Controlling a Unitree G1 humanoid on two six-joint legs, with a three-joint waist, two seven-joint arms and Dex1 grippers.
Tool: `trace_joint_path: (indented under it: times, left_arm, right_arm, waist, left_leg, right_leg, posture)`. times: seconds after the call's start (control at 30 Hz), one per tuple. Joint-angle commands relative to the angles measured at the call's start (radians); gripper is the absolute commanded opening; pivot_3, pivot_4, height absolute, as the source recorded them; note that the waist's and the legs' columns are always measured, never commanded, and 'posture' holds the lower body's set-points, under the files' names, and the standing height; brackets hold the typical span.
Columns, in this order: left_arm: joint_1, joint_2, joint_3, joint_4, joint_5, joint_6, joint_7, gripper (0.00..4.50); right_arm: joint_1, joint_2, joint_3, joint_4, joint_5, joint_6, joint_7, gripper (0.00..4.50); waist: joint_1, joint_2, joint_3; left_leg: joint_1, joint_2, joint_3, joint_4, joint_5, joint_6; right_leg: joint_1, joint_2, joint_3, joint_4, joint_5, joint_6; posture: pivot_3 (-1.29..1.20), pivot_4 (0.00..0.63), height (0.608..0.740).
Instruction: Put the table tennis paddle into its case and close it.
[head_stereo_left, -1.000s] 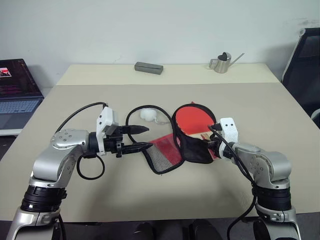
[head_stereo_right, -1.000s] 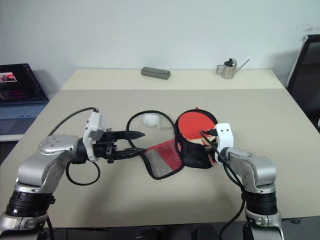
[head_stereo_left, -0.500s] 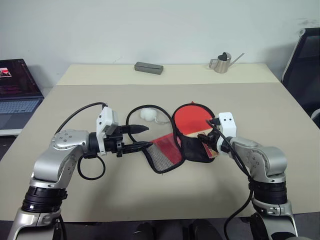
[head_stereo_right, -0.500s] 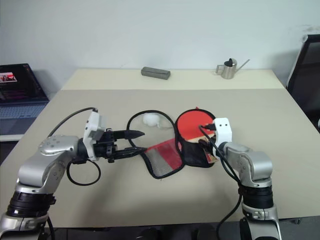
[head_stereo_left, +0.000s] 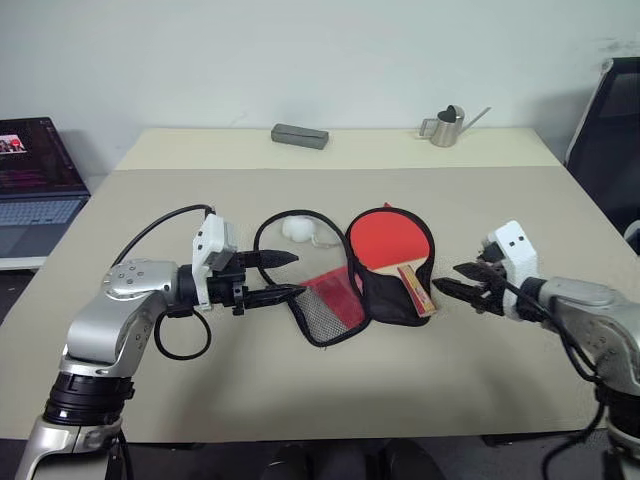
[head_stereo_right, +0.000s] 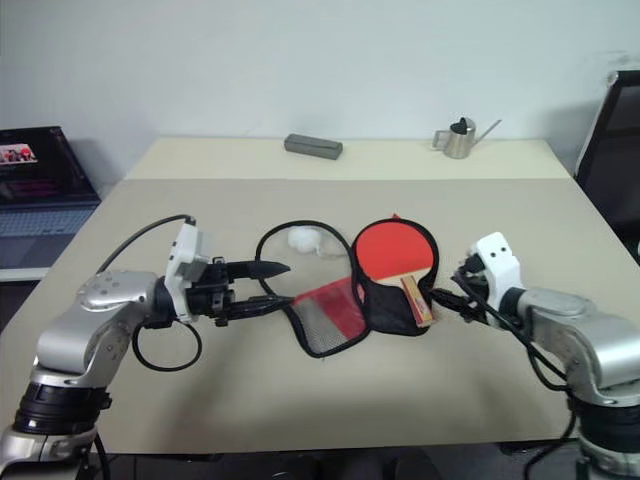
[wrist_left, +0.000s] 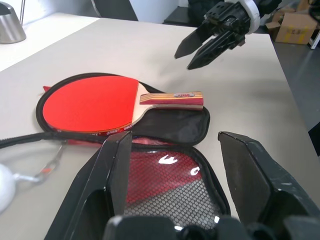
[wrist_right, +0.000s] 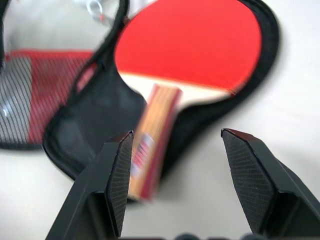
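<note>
The table tennis paddle (head_stereo_left: 390, 238) lies red face up on the black inner half of the open case (head_stereo_left: 385, 302), with its striped handle (head_stereo_left: 416, 289) pointing toward the table's front edge. The case's red mesh flap (head_stereo_left: 325, 306) is folded out to the left. My left gripper (head_stereo_left: 285, 275) is open and level, and its lower fingertip is at the flap's edge. My right gripper (head_stereo_left: 450, 277) hovers open a little to the right of the handle, touching nothing. In the right wrist view the handle (wrist_right: 150, 142) sits between the spread fingers but well beyond them.
A small white ball (head_stereo_left: 295, 228) on a short pale string rests inside the flap's black rim. A metal watering can (head_stereo_left: 443, 126) and a grey block (head_stereo_left: 298, 135) stand at the table's far edge. A laptop (head_stereo_left: 30, 185) is off to the left, a dark chair (head_stereo_left: 610, 130) to the right.
My right gripper let go of the paddle handle, opened and drew back to the right. The paddle now lies in the case. The left arm stayed still.
</note>
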Motion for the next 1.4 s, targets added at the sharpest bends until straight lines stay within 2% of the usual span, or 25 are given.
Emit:
trace_joint_path:
  times: [0.03,0.07,0.17,0.37,0.43,0.67,0.97,1.17,1.4]
  left_arm:
    - [-0.025,-0.006,-0.006,-0.02,-0.017,-0.003,-0.016,2.99]
    - [-0.028,-0.008,-0.01,-0.019,-0.016,-0.003,-0.018,2.99]
    - [-0.036,-0.014,-0.019,-0.02,-0.014,0.0,-0.024,2.99]
    - [-0.045,-0.022,-0.035,-0.029,-0.017,0.007,-0.028,2.99]
    - [-0.046,-0.021,-0.037,-0.03,-0.017,0.009,-0.029,2.99]
    - [-0.046,-0.02,-0.04,-0.036,-0.018,0.015,-0.039,2.99]
    - [-0.046,-0.019,-0.045,-0.034,-0.012,0.012,-0.047,2.99]
    - [-0.041,-0.013,-0.041,-0.035,-0.01,0.014,-0.048,2.99]
    - [-0.035,-0.01,-0.036,-0.036,-0.01,0.011,-0.047,2.99]
  right_arm:
    - [0.003,-0.042,0.025,0.068,-0.053,-0.133,0.052,3.04]
    - [0.001,-0.048,0.029,0.085,-0.055,-0.149,0.063,3.04]
    - [-0.007,-0.055,0.046,0.114,-0.069,-0.182,0.083,2.43]
    - [-0.008,-0.07,0.118,0.157,-0.123,-0.254,0.123,0.47]
    - [0.011,-0.093,0.136,0.152,-0.126,-0.272,0.164,0.05]
    - [0.05,-0.119,0.165,0.09,-0.093,-0.27,0.259,0.05]
    - [0.015,-0.045,0.186,0.082,-0.108,-0.249,0.198,0.05]
    - [0.009,-0.08,0.164,0.138,-0.122,-0.27,0.219,0.05]
    - [0.025,-0.082,0.196,0.112,-0.123,-0.266,0.247,0.05]
  waist:
    - [-0.001,0.0,0.0]
    - [-0.001,0.0,0.0]
    - [0.0,0.0,0.0]
    - [0.002,-0.001,0.001]
    - [0.002,-0.001,0.001]
    - [0.004,-0.001,0.001]
    - [0.005,-0.001,0.001]
    - [0.008,-0.001,0.001]
    - [0.008,-0.001,0.001]
  left_leg:
    - [0.0,0.0,0.0,0.0,0.0,0.0]
    - [0.0,0.0,0.001,0.0,0.0,0.0]
    - [0.0,0.001,0.001,0.0,0.0,0.0]
    - [-0.001,0.001,0.0,0.0,0.0,0.0]
    - [-0.001,0.001,0.0,0.0,0.0,0.0]
    - [-0.001,0.001,0.0,0.0,0.0,0.0]
    - [-0.001,0.001,0.0,0.001,0.0,0.0]
    - [-0.001,0.0,0.0,0.001,0.0,0.0]
    - [-0.001,0.0,0.0,0.0,0.0,0.0]
  right_leg:
    - [0.0,0.0,0.0,0.0,0.0,0.0]
    - [0.0,0.0,0.001,0.0,0.0,0.0]
    - [0.0,0.0,0.001,0.0,0.0,0.0]
    - [0.0,-0.001,0.001,0.0,0.0,0.0]
    - [0.0,-0.001,0.001,0.0,0.0,0.0]
    - [0.0,-0.001,0.001,0.0,0.0,0.0]
    - [0.0,-0.001,0.0,0.0,0.0,0.0]
    - [0.0,-0.001,0.0,-0.001,0.0,0.0]
    - [0.0,-0.001,0.0,0.0,0.0,0.0]
  posture:
    - [0.0,0.15,0.74]
    - [0.0,0.15,0.74]
    - [0.0,0.15,0.74]
    - [0.0,0.15,0.74]
    - [0.0,0.15,0.74]
    - [0.0,0.15,0.74]
    - [0.0,0.15,0.74]
    - [0.0,0.15,0.74]
    - [0.0,0.15,0.74]
